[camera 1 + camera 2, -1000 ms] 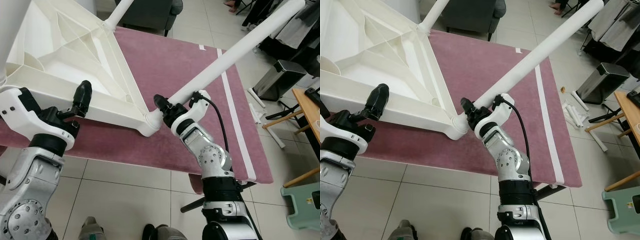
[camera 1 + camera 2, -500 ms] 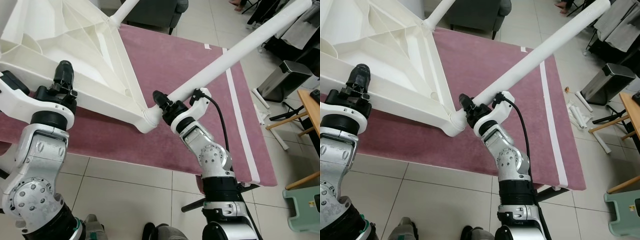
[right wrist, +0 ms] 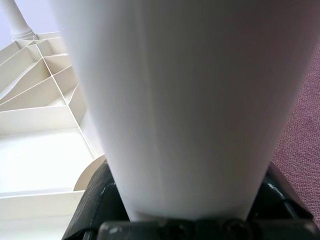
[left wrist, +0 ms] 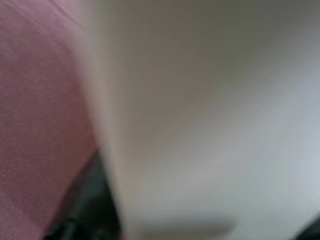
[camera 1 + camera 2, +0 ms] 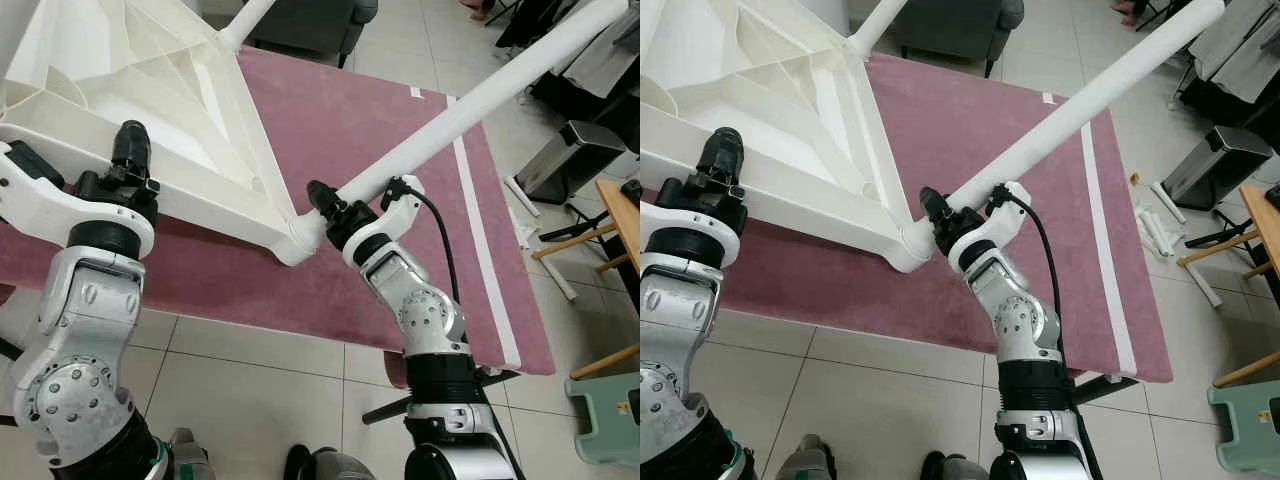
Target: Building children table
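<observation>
Upside down, a white ribbed plastic children's tabletop (image 5: 150, 130) is laid on a mauve cloth-covered table above pale floor tiles (image 5: 260, 400); a long white cylindrical table leg (image 5: 470, 105) is clenched by the right pincer (image 5: 325, 205) just beside the corner socket (image 5: 300, 235); the tabletop's near rim is grasped by the left pincer (image 5: 128, 160); a second leg (image 5: 245, 20) is seen standing at the far corner.
</observation>
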You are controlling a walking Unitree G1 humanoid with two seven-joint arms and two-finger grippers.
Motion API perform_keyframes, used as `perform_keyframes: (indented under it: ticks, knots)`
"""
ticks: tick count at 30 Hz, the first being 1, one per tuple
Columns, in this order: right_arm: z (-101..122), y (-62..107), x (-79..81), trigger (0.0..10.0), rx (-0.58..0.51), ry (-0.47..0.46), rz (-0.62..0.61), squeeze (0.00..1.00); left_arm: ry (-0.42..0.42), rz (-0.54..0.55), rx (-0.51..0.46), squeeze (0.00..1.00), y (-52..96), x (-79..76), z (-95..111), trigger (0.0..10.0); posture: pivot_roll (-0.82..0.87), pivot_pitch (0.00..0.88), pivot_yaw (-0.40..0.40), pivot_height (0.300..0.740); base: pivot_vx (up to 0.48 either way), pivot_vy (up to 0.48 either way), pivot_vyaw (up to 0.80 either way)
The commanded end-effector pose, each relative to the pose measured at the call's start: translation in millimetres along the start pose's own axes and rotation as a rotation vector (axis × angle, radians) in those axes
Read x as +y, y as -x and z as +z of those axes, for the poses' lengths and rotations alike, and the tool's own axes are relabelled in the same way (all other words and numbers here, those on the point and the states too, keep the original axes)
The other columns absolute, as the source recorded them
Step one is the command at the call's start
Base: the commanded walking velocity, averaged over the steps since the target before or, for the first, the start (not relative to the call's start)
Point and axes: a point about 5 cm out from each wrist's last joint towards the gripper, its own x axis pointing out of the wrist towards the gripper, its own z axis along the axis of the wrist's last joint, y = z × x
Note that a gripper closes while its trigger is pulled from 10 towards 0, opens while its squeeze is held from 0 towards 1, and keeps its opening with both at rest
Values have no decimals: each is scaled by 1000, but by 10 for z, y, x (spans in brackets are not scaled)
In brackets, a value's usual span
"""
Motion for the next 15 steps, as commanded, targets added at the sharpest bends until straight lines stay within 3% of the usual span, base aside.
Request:
perform_keyframes:
  ticks: [1, 6, 7, 15]
  knots:
    - [-433, -64, 272, 0, 147, -143, 78, 0, 22, -63, 132, 1000, 92, -96, -268, 10000, 265, 142, -103, 740, 0, 0, 0]
    - [-432, -70, 276, 0, 147, -150, 80, 0, -28, -73, 146, 1000, 147, -72, -287, 10000, 267, 145, -107, 740, 0, 0, 0]
    - [-431, -73, 278, 0, 147, -151, 81, 0, -44, -65, 153, 0, 174, -48, -299, 10000, 268, 145, -108, 740, 0, 0, 0]
    - [-419, -78, 274, 0, 146, -156, 76, 0, -7, 81, 166, 0, 353, 244, -312, 10000, 264, 149, -115, 740, 0, 0, 0]
